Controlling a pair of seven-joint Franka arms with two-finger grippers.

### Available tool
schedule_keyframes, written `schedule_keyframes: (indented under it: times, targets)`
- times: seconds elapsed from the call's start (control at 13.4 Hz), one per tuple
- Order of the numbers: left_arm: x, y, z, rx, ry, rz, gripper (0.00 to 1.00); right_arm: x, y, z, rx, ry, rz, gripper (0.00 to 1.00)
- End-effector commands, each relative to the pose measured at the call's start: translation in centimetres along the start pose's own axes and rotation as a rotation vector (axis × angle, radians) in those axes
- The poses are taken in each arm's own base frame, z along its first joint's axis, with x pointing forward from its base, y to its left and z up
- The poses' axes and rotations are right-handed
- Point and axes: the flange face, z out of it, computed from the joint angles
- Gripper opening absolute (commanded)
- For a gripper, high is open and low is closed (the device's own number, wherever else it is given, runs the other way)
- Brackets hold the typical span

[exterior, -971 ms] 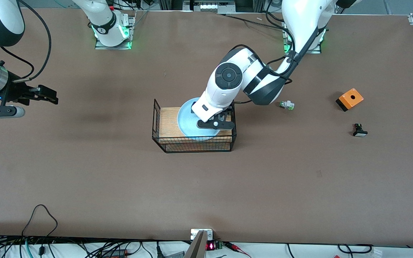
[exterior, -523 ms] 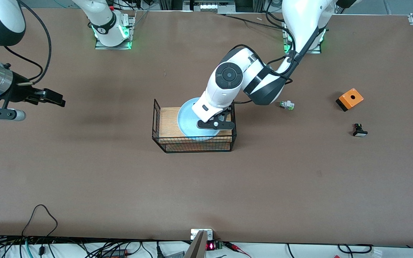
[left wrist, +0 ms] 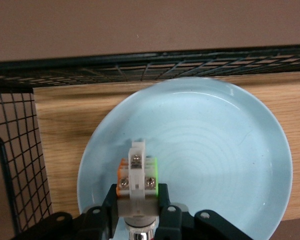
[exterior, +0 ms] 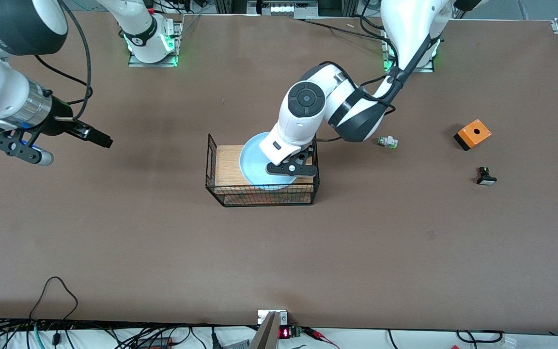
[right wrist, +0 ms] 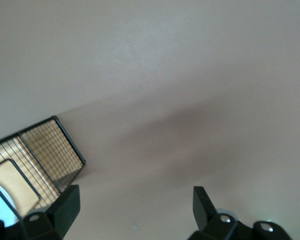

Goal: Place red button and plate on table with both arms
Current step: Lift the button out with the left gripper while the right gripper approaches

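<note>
The pale blue plate [exterior: 254, 165] lies on the wood-topped wire rack [exterior: 259, 196] in the middle of the brown table [exterior: 162, 252]. My left gripper [exterior: 292, 167] is over the plate's edge toward the left arm's end. In the left wrist view it [left wrist: 137, 199] is shut on the red button [left wrist: 138, 172], whose white body with orange and green bits points over the plate [left wrist: 215, 145]; its cap is mostly hidden between the fingers. My right gripper [exterior: 100, 138] is open and empty over bare table toward the right arm's end, with its jaws wide apart in the right wrist view [right wrist: 135, 202].
A white part with a green-clear cap [exterior: 387, 142], an orange box [exterior: 472, 134] and a black part with a white face [exterior: 486, 177] lie toward the left arm's end. The rack's wire wall [left wrist: 20, 150] rises beside the plate. The rack's corner [right wrist: 50, 145] shows in the right wrist view.
My right arm has swung in from the table's end toward the rack, with its gripper open. My left gripper has stayed over the plate with the button.
</note>
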Motion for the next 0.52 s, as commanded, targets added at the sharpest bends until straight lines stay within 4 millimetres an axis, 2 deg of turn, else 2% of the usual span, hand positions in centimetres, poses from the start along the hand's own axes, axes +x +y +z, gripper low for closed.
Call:
schedule_keyframes:
  times: [0.0,0.15,0.22,0.45]
  targets:
    - [-0.1,0.6,-0.6,0.014,0.017,-0.005,0.0,-2.0,-3.1,-0.2,0.009,-0.003,0.125,1.0]
    - [-0.4,0.8,-1.4,0.01,0.012,-0.051,0.0,-4.3,-5.7,-0.1,0.008,0.006,0.17,1.0]
    - [-1.0,0.9,-2.1,0.028,0.0,-0.065,0.0,-4.7,-6.7,0.3,0.016,0.011,0.214,1.0]
    - [-1.7,1.0,-4.7,0.026,0.008,-0.067,0.0,-5.0,-7.5,0.4,0.064,-0.027,0.285,1.0]
